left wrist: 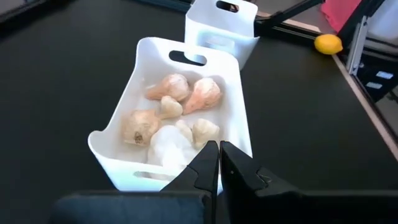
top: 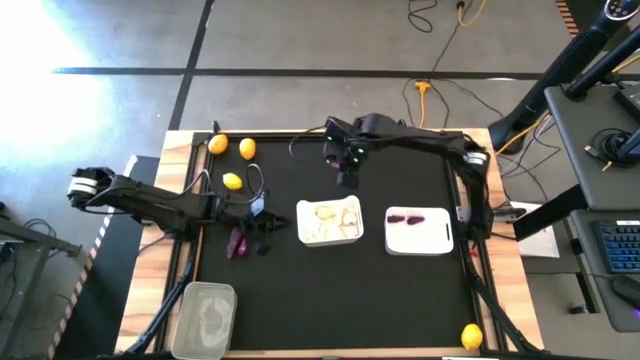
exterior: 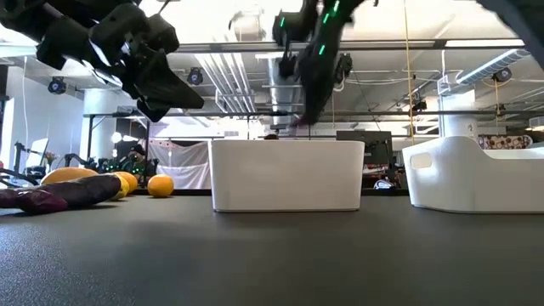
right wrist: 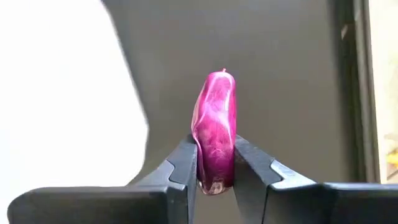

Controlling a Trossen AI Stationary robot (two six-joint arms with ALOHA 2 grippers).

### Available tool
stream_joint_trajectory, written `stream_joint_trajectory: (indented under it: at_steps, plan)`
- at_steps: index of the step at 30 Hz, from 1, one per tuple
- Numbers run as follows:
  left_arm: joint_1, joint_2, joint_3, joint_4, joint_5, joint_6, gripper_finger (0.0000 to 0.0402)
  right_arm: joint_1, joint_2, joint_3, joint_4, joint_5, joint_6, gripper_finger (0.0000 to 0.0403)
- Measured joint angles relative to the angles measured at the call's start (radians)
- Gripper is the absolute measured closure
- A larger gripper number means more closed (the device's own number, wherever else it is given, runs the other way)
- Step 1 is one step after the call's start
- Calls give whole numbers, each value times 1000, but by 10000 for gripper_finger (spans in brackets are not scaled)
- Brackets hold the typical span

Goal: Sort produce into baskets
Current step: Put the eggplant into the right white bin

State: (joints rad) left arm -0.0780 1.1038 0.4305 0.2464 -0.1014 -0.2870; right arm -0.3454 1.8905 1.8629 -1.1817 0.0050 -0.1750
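Note:
My right gripper (top: 347, 172) hangs above the table just beyond the far edge of the white tray of garlic bulbs (top: 330, 222), shut on a dark purple vegetable (right wrist: 216, 134). My left gripper (top: 264, 222) is shut and empty, raised off the table (exterior: 161, 85) just left of that tray (left wrist: 180, 124). Another purple vegetable (top: 238, 243) lies on the table beside it, also in the low view (exterior: 59, 195). A second white tray (top: 419, 230) holds two purple vegetables. Two oranges and a lemon lie at the far left, another lemon at the near right. My right gripper pinches the purple vegetable between its two fingers near one end (right wrist: 214, 177). The rest of the vegetable sticks out past the fingertips, along the fingers. The fingers point down (exterior: 306, 93), and the vegetable is lifted clear of the table.
A clear greyish tub (top: 205, 318) stands at the near left corner with whitish contents. The black mat is framed by a wooden border (top: 180, 140). Cables and a stand lie beyond the table's far and right sides.

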Motion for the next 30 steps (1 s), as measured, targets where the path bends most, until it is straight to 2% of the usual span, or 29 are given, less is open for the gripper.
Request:
stream_joint_trajectory:
  at_steps: [5,7,10,15,19,22,25,28,30]
  plan:
    - [-16,0,0,9,-22,87,401,142,-147,-93,-111,19,219,334]
    - [-14,1,0,18,-34,149,401,209,-219,-163,-122,87,323,332]
    - [-13,2,0,62,-105,245,401,307,-331,-282,-153,180,504,330]
    - [-11,23,0,221,-226,437,401,468,-503,-525,-164,231,880,333]
    - [-12,72,0,401,-230,504,401,580,-605,-729,-155,231,1172,328]
    - [-12,119,0,487,-219,503,401,640,-647,-873,-80,232,1364,325]
    - [-12,164,0,551,-151,470,401,668,-648,-987,79,230,1437,325]
    - [-15,193,0,599,-117,418,401,669,-622,-1053,224,201,1405,324]
    - [-21,198,0,603,-117,402,397,666,-597,-1068,252,182,1355,318]
